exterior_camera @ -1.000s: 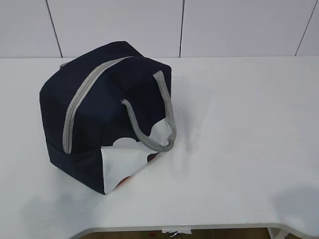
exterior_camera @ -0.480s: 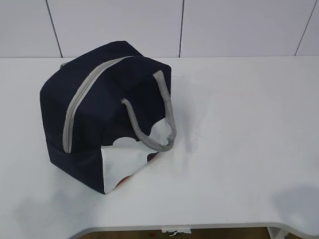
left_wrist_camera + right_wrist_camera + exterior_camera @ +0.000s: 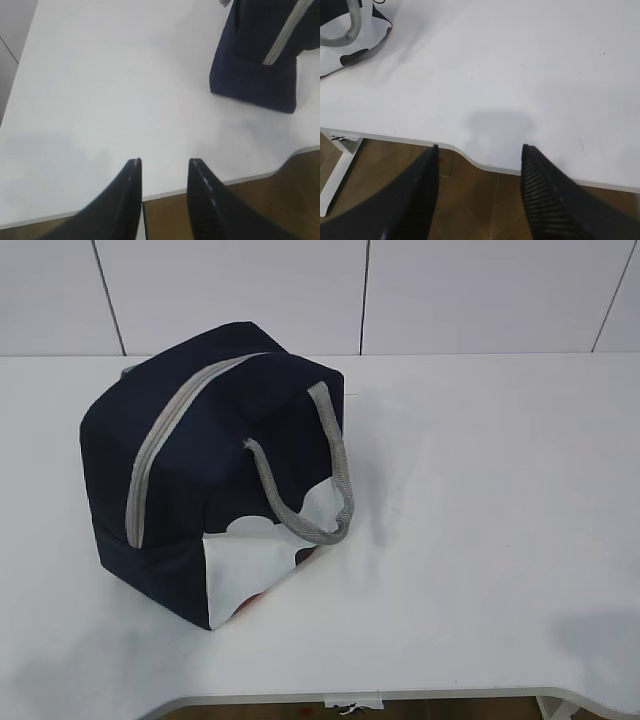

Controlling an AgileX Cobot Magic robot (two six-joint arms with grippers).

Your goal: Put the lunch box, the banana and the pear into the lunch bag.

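Lunch bag [image 3: 210, 480] standing on the white tabletop [image 3: 480, 520] at left of centre in the exterior view, navy blue, grey zipper [image 3: 160, 445] closed along the top, grey webbing handle [image 3: 325, 475] drooping over the white side panel [image 3: 255, 565]. A small red patch just visible at the panel's lower edge; cannot tell what it is. Lunch box, banana and pear nowhere visible in any view. In the left wrist view, left fingers [image 3: 164, 172] at the bottom centre of the frame, parted by a narrow gap, nothing between them, poised over the tabletop's near edge; a corner of the bag sitting in the upper right of that frame, well apart from the fingers. In the right wrist view, right fingers [image 3: 479, 160] at the bottom centre, spread noticeably wider, also holding nothing, over the tabletop's curved edge with brown floor [image 3: 480, 200] beneath; the bag's white panel and handle at the upper left corner, well apart.
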